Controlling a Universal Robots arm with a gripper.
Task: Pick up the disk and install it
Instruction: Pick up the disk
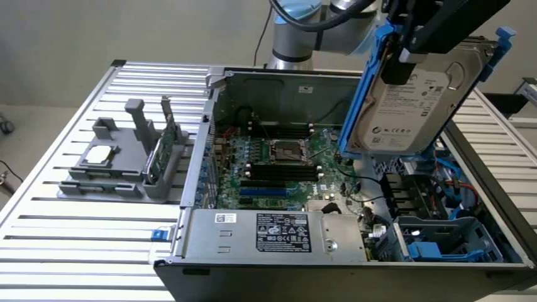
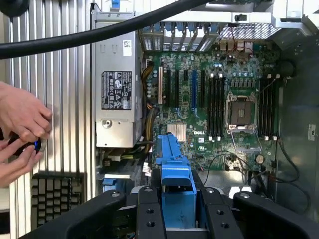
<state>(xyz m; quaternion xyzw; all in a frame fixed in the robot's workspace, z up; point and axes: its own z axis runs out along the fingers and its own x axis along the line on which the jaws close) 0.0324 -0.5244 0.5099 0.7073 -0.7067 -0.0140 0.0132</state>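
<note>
Above the open computer case (image 1: 285, 82), at one o'clock in the exterior view, the hand (image 1: 409, 63) grips the disk (image 1: 417, 100) by its blue carrier, tilted and aloft: pickup looks done, installing remains.

DELL in white on the motherboard (image 2: 209, 114), power supply label (image 2: 116, 90) unreadable

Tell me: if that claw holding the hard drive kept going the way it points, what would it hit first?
The gripper points down into the open computer case. The disk it holds would probably land first, on the motherboard near the silver heatsink, though depth is hard to judge.
</note>
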